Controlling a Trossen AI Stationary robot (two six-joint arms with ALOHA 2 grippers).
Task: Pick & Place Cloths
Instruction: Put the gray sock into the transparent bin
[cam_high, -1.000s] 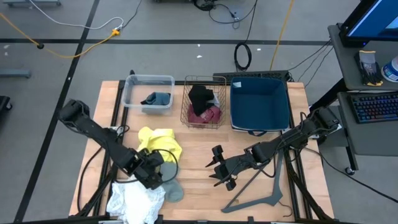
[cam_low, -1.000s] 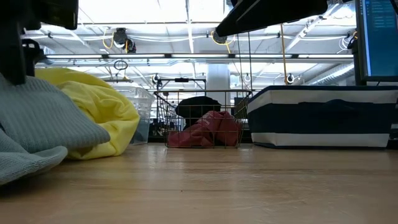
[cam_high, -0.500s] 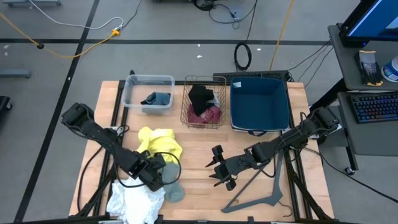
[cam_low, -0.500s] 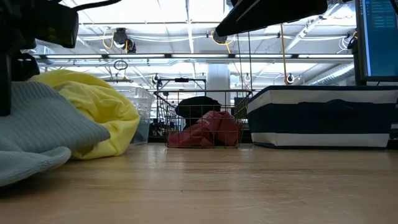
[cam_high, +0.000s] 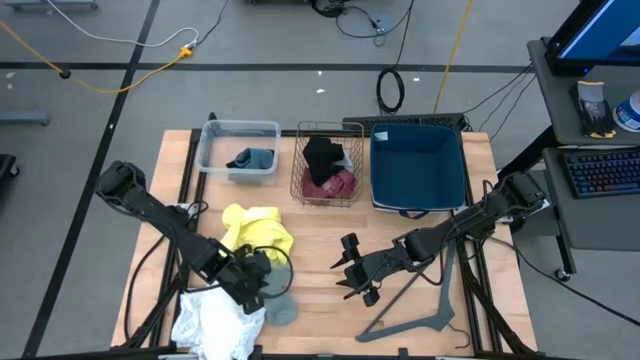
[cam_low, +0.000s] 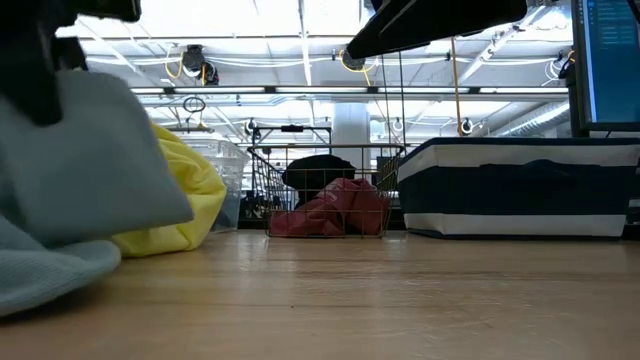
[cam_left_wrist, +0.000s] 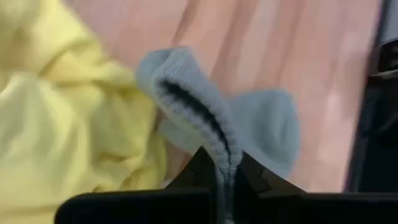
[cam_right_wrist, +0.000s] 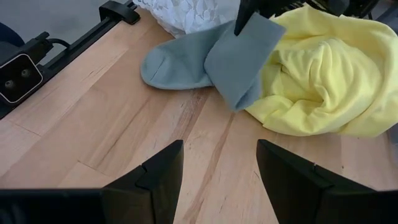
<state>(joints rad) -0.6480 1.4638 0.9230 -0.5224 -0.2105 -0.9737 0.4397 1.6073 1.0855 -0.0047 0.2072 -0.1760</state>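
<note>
A light grey sock (cam_right_wrist: 205, 53) lies near the table's front left, beside the yellow cloth (cam_high: 258, 230) and the white cloth (cam_high: 215, 320). My left gripper (cam_high: 260, 284) is over the sock and shut on one end of it. My right gripper (cam_high: 350, 268) hovers open near the table's middle, its fingers (cam_right_wrist: 155, 174) pointing at the sock, with nothing between them. A teal cloth (cam_high: 252, 158) lies in the clear bin (cam_high: 215, 130). Black and maroon cloths (cam_high: 325, 165) fill the wire basket (cam_high: 300, 165). My left gripper pinches the sock's ribbed cuff end (cam_left_wrist: 214, 134) between its two fingers, which come from above. The edge stands folded up between them. That end is raised off the table and hangs as a flap (cam_right_wrist: 245, 56), while the toe end (cam_right_wrist: 158, 65) rests on the wood.
A navy fabric bin (cam_high: 385, 190) stands at the back right. A grey clothes hanger (cam_high: 420, 315) lies at the front right by my right arm. Bare wood (cam_low: 400, 300) stretches between the cloths and the containers.
The grey sock's cuff end has risen off the table with my left gripper, forming a hanging flap that now covers part of the yellow cloth in the low view. Its toe end has stayed on the wood.
</note>
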